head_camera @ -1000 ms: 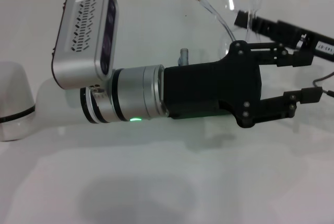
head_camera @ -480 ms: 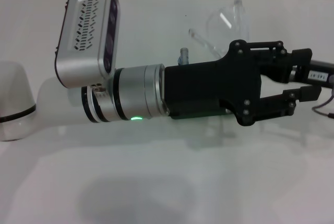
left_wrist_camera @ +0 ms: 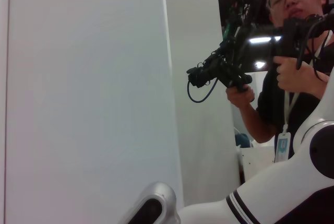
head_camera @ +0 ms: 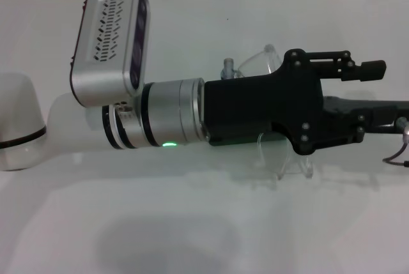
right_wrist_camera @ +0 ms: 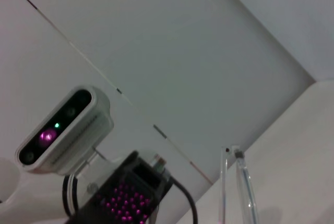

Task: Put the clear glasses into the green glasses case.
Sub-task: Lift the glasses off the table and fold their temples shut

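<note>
Across the middle of the head view, I see my left gripper [head_camera: 374,89], black and linkage-fingered, stretched sideways over the white table [head_camera: 192,223], its jaws spread with one fingertip free above and the lower one overlapping the dark right gripper [head_camera: 377,113], whose fingers I cannot tell. Behind and under the left gripper's body lie the clear glasses [head_camera: 265,63], transparent colourless plastic; lens peeks above, thin arms [head_camera: 291,162] below, most likely pinched in the right gripper.

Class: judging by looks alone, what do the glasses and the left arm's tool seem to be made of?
Glasses: probably clear, glossy plastic; the table shows through them and their edges catch highlights. Left tool: matte black links with visible fasteners, either hard plastic or coated metal; the look leaves it open.
</note>
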### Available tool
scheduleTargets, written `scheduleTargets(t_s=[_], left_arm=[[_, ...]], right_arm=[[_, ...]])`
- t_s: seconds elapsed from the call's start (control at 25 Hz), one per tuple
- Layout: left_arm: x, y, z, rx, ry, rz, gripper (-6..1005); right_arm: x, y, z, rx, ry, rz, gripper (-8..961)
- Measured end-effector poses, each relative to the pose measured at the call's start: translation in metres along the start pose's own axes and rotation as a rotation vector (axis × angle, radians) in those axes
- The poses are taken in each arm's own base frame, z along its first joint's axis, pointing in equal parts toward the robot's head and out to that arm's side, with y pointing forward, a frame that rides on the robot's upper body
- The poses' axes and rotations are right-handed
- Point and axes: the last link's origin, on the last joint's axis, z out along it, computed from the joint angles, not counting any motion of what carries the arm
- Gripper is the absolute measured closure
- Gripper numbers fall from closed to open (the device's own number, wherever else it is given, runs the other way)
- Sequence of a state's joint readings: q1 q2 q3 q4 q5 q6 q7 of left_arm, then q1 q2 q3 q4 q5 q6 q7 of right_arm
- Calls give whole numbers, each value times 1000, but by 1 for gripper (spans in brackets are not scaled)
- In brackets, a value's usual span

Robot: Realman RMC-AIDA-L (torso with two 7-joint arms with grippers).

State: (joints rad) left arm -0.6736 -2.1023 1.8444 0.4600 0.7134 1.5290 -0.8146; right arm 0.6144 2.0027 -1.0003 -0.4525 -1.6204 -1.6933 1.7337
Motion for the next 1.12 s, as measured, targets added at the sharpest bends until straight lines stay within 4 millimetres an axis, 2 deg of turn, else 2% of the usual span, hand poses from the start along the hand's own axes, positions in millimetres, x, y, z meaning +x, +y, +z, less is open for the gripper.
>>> scheduleTargets(t_s=[0.4,0.76,1.12], left_arm=[[2,-2,4,-6,2,6,496],[2,-4,1,10,6,8,496],[13,4,-11,11,104,-7,500]], right_arm=[[4,7,8,-55,84,38,845],[2,7,7,-60,114,51,843],[-11,-4,-11,37,-59,41,840]])
